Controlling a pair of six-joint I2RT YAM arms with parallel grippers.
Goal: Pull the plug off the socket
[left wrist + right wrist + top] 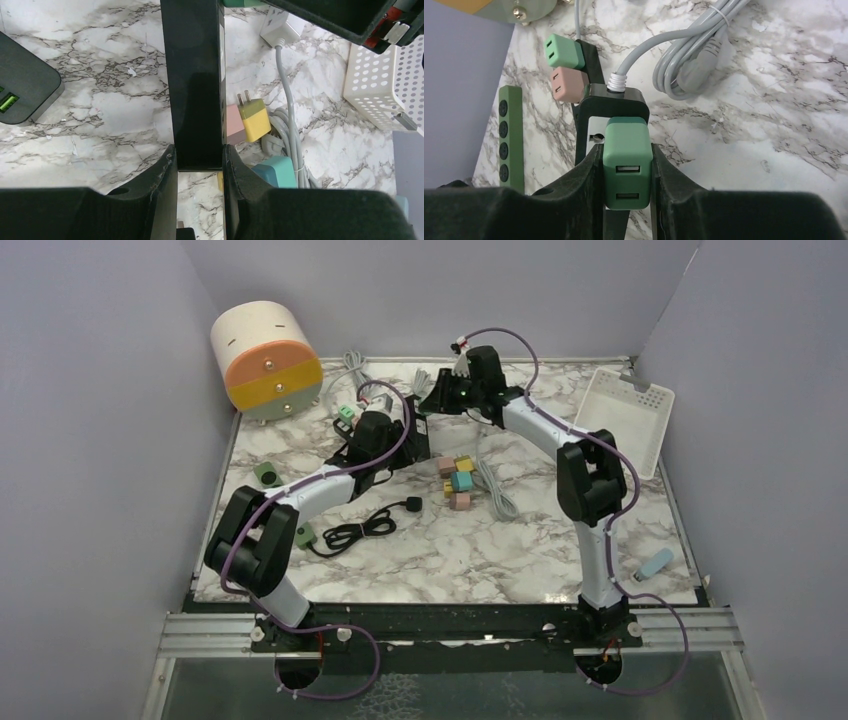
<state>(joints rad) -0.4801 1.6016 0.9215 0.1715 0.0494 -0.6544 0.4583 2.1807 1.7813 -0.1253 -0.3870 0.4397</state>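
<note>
In the right wrist view my right gripper [626, 150] is shut on a green two-port USB plug [627, 165]. The plug sits against the white face of a black socket strip [616, 100] with a grey cord at its end. In the left wrist view my left gripper [198, 150] is shut on the sides of the same black strip [192, 75], which runs away from the jaws. In the top view both grippers meet at the back middle of the table, the left [392, 445] just near of the right [438, 398].
A second green plug [565, 51] and a pink plug [569, 84] sit beside the strip. A green bar socket [510, 137] lies left. Pink [234, 127], yellow [256, 120] and teal [276, 170] plugs and a coiled grey cable [287, 100] lie right. A white basket [630, 415] stands at back right and a drum [265, 358] at back left.
</note>
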